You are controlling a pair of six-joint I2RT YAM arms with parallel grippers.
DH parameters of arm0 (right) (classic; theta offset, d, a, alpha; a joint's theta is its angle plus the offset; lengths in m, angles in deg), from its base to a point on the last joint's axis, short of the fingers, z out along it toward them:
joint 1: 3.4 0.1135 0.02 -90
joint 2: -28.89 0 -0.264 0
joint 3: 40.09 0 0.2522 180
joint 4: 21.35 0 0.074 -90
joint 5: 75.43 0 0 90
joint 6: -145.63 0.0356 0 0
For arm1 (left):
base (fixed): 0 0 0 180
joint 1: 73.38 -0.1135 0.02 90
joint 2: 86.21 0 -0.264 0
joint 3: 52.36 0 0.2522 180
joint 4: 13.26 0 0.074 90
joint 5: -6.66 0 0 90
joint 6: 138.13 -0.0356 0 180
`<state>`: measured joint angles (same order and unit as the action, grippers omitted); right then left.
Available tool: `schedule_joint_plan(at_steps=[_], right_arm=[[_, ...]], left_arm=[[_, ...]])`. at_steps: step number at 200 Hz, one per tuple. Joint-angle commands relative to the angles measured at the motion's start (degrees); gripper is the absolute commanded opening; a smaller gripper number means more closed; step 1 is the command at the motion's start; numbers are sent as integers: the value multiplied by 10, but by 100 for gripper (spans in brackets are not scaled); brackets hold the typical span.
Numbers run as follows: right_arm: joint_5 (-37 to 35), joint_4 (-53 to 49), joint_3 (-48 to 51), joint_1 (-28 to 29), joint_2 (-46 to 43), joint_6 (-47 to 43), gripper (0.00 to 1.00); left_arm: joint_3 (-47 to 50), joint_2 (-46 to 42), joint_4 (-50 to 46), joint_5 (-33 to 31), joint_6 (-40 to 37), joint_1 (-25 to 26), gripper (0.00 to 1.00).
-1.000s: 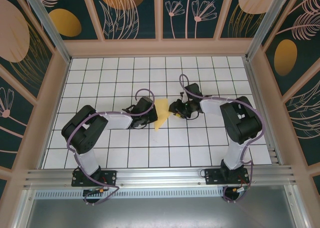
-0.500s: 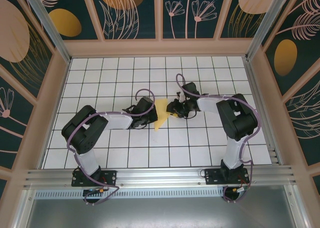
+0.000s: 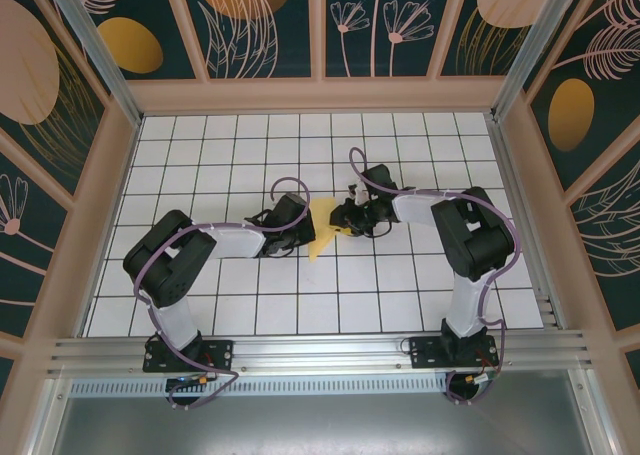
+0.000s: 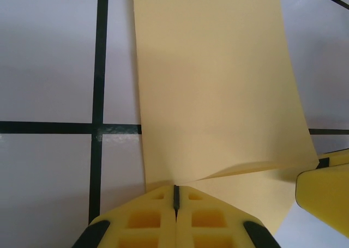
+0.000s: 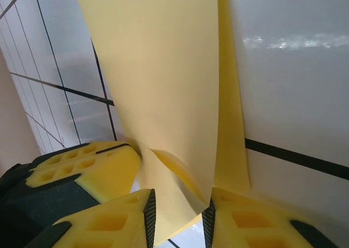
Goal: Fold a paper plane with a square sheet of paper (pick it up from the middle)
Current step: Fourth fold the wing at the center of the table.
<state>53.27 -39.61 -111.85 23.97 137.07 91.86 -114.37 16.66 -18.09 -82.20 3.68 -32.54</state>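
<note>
Two arms reach toward the middle of the white gridded worktop in the overhead view, and the square sheet of paper shows as a small yellow shape between them, just left of centre. The left end effector meets its left edge and the right end effector its right edge. From this height, dark wrist housings cover both sets of fingers, so neither grip can be read.

From the left wrist, the sheet fills the centre and upper right of the frame and is cut off at the top. The left end effector sits at the bottom edge, its yellow pads pressed together, pinching the sheet's near edge. A shallow crease runs right from that point. One yellow finger of the other arm is cut off at the lower right, touching the paper's corner.

From the right wrist, the sheet stands up as a tall curved flap. The right end effector has its fingers spread a little, with a curled fold of paper in the gap. Whether the pads press it is unclear. The left arm's pad lies at lower left, beside the fold.
</note>
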Motion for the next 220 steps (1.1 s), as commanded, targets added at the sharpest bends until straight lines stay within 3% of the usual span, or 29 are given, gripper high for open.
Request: schedule_joint_plan(at_steps=[1, 72, 96, 122, 169, 220], right_arm=[[38, 28, 7, 0, 11, 7, 30], [73, 75, 26, -10, 24, 26, 22], [72, 82, 26, -16, 31, 25, 10], [48, 97, 35, -26, 15, 39, 0], [-48, 90, 63, -28, -80, 62, 0], [-122, 71, 84, -12, -145, 150, 0]], left_arm=[[-6, 6, -29, -10, 4, 2, 0], [-7, -4, -33, -11, 0, 2, 0], [-11, -12, -38, -11, -4, 2, 0], [-18, -37, -48, -13, -15, 2, 8], [-17, -112, -34, -17, -53, 2, 27], [15, -146, 53, 29, -136, 2, 38]])
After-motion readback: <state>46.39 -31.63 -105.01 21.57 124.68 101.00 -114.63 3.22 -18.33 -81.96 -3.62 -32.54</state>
